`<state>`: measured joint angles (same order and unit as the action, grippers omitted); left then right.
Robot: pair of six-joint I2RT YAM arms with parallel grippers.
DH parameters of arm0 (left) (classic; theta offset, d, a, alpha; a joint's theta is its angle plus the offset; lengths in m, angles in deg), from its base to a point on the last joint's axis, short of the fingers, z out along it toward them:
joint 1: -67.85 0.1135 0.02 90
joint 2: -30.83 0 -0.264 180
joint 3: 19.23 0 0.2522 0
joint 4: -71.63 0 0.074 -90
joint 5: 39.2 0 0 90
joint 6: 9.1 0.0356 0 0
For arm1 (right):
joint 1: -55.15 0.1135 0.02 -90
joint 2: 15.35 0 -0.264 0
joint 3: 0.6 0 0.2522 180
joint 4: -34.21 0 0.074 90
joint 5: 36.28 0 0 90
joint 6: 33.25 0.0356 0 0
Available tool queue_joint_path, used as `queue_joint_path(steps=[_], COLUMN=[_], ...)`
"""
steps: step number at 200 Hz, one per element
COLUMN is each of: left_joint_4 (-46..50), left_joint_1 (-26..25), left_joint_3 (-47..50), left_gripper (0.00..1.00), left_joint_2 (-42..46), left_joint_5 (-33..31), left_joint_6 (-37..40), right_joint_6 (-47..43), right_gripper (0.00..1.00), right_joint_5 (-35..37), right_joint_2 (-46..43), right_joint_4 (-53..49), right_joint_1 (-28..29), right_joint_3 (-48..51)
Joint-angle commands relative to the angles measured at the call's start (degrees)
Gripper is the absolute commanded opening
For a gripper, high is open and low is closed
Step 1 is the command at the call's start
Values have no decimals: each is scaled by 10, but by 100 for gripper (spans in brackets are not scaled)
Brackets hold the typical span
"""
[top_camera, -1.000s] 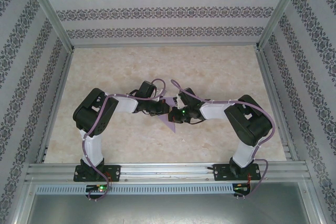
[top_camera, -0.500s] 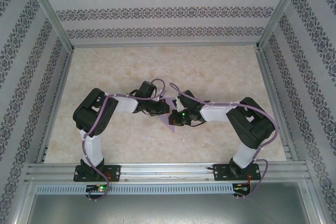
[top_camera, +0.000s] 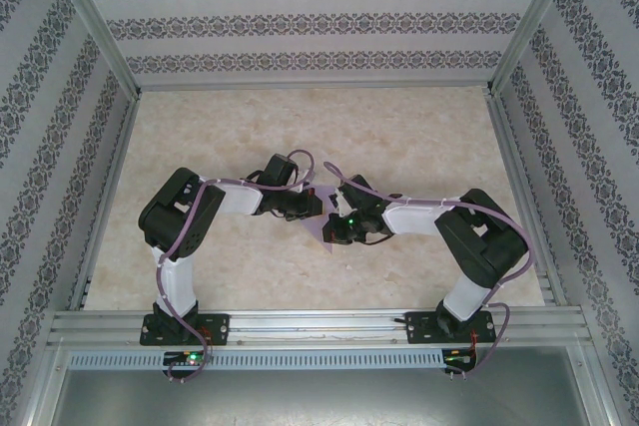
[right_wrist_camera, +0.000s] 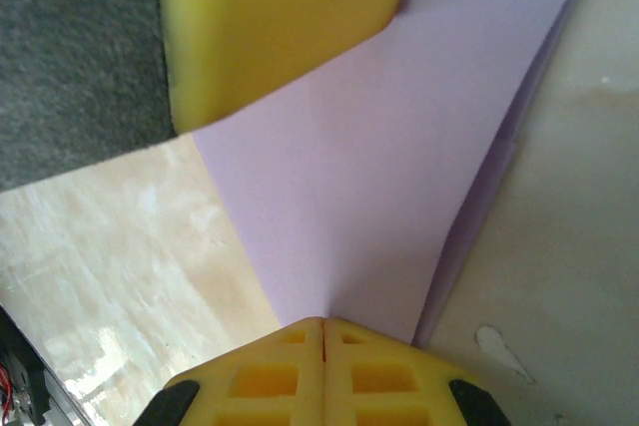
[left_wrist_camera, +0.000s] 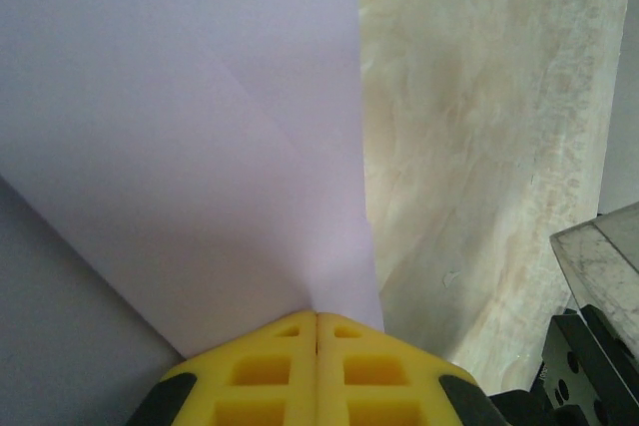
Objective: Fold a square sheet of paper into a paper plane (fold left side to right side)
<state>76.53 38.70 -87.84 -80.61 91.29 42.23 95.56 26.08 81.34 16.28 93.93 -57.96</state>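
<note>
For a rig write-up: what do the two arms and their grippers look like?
The left arm and right arm have black joint blocks, white links and black bases, with lavender cables looped alongside. A green light glows at the right wrist. The left gripper and right gripper have yellow fingers with square recesses.

From above the lavender paper [top_camera: 321, 234] is mostly hidden; both wrist views crop its edges.
</note>
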Motion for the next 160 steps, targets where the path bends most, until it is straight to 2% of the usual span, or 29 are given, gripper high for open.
queue_joint_path(steps=[1, 78, 160], left_joint_4=[73, 74, 76], left_joint_1=[13, 13, 13], left_joint_3=[25, 19, 19], left_gripper=[1, 1, 1], left_joint_2=[-34, -32, -32], left_joint_5=[-87, -82, -81], left_joint_6=[10, 9, 10], right_joint_6=[-11, 3, 14], right_gripper=[0, 0, 0], right_joint_5=[10, -34, -15], right_joint_2=[-14, -43, -3], right_joint_4=[-49, -4, 14], right_joint_1=[10, 6, -4], right_joint_3=[11, -10, 15])
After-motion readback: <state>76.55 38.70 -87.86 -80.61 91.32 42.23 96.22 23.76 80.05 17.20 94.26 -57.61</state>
